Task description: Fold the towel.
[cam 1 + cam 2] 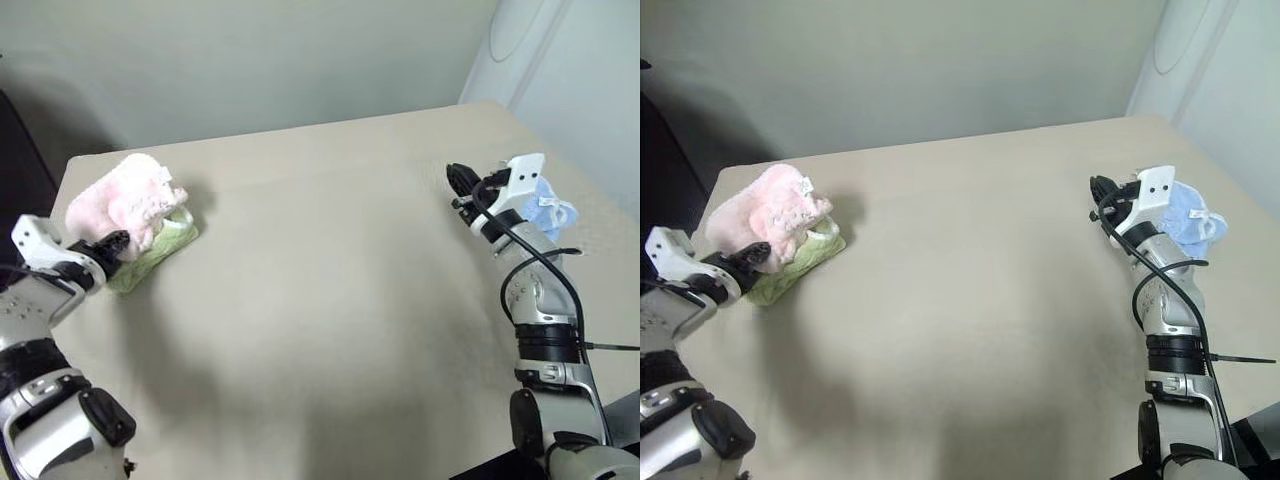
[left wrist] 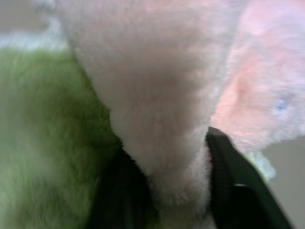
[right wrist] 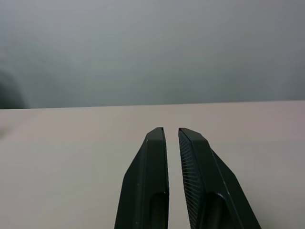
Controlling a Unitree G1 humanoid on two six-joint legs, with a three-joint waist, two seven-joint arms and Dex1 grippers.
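The pale pink towel [image 1: 130, 198] lies bunched in a heap at the table's far left, resting on a light green cloth [image 1: 162, 253]. My left gripper [image 1: 115, 243] is at the near side of that heap. In the left wrist view a thick fold of the towel [image 2: 157, 95] hangs between its two black fingers [image 2: 224, 162], which stand apart, so the gripper is open. My right gripper [image 1: 458, 178] hovers above the table's right side, shut and empty, as the right wrist view [image 3: 171, 130] confirms.
A small light blue cloth [image 1: 1190, 220] lies just behind the right wrist near the table's right edge. The beige table [image 1: 330, 300] stretches wide between the two arms. A pale wall stands behind the far edge.
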